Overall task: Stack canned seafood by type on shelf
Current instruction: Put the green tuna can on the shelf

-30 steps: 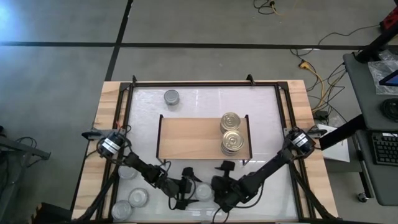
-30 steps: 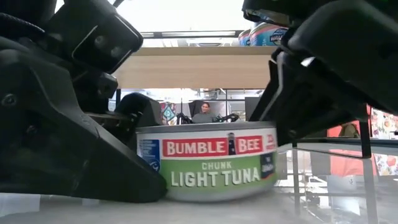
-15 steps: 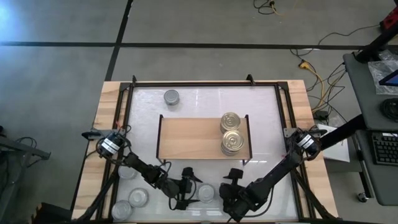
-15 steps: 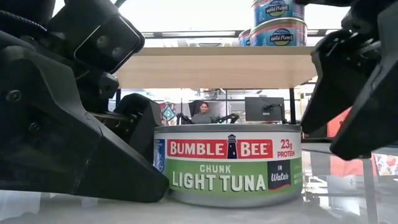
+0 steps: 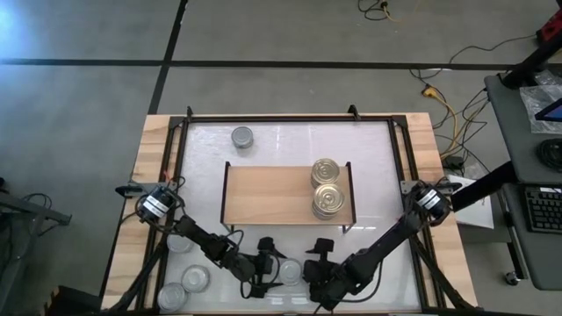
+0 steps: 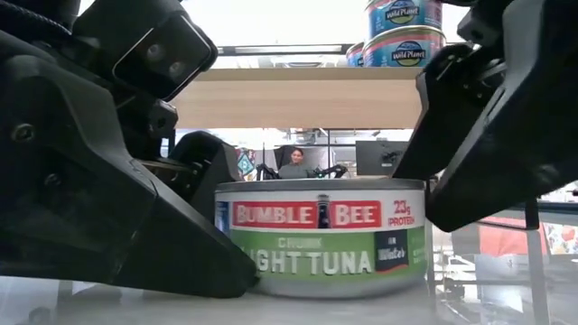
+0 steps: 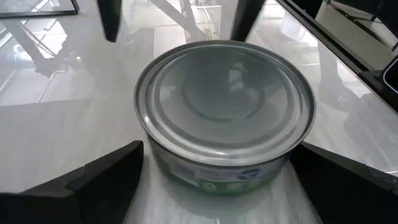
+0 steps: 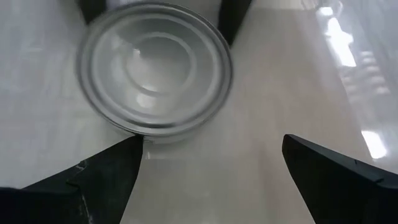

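A squat tuna can (image 5: 291, 271) with a plain silver top and a green-and-white label (image 6: 321, 248) stands on the white tabletop near the near edge. My left gripper (image 5: 274, 270) reaches it from the table's left and is open around it. My right gripper (image 5: 314, 260) is open just to the can's right, its fingers (image 8: 118, 162) short of the can (image 8: 155, 68). Whether they touch it, I cannot tell. The light-wood shelf (image 5: 263, 197) carries three gold-topped cans (image 5: 327, 186) at its right end. My left gripper (image 7: 217, 155) is open around the tuna can's side wall (image 7: 186, 174), one finger (image 7: 106, 177) on each side. The fingers come in nearly level from the table's left. The can stands upright with its base on the tabletop.
One silver-topped can (image 5: 242, 137) stands on the table beyond the shelf. More silver-topped cans (image 5: 195, 279) sit near the table's near left corner under the left arm. A black frame (image 5: 263, 118) and a wooden border run round the tabletop.
My right gripper drew back toward the table's right edge, then came in again toward the tuna can. In the low view the can slid a little to the right on the tabletop and then part of the way back.
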You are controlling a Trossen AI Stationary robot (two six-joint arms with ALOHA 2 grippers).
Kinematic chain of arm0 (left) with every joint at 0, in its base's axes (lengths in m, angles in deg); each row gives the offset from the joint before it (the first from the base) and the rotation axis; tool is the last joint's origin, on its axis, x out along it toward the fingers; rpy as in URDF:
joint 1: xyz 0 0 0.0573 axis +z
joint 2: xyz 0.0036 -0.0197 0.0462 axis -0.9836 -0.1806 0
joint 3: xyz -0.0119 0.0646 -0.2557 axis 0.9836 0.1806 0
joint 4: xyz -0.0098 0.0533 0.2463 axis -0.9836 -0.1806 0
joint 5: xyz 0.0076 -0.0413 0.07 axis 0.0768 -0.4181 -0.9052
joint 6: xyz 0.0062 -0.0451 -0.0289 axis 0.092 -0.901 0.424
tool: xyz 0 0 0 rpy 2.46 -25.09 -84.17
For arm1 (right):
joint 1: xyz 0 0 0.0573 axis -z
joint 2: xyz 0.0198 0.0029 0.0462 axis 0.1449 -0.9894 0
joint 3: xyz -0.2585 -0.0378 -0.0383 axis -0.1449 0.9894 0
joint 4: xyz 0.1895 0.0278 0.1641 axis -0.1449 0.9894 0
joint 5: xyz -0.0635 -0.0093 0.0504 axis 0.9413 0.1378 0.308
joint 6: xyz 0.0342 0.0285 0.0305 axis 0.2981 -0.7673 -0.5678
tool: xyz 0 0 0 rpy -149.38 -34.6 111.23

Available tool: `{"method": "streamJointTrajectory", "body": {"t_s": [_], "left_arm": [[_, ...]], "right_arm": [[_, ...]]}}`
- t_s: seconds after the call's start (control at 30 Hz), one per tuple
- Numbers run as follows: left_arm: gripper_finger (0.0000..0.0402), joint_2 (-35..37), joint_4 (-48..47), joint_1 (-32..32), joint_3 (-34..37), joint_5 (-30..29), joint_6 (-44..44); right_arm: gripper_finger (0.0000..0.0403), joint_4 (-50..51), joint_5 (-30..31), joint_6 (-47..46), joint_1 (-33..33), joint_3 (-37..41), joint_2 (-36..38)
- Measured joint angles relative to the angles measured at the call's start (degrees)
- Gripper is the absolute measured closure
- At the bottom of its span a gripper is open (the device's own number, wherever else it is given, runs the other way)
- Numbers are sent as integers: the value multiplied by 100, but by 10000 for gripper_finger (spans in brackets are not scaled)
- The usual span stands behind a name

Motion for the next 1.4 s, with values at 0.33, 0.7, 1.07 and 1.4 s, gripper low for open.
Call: {"method": "streamJointTrajectory", "body": {"t_s": [0.33,0.7,1.07,1.4], "left_arm": [[10,-3,17,-8,-37,-26,-9],[10,-3,-678,-16,-490,25,301],[10,-10,-672,-39,-490,154,213],[10,-10,-704,-65,-492,125,119]], "right_arm": [[23,-758,-104,611,149,-5,-331],[23,-695,-162,946,166,-25,-330],[23,1295,2,-144,-25,-629,-321],[23,707,281,455,154,-618,-320]]}}
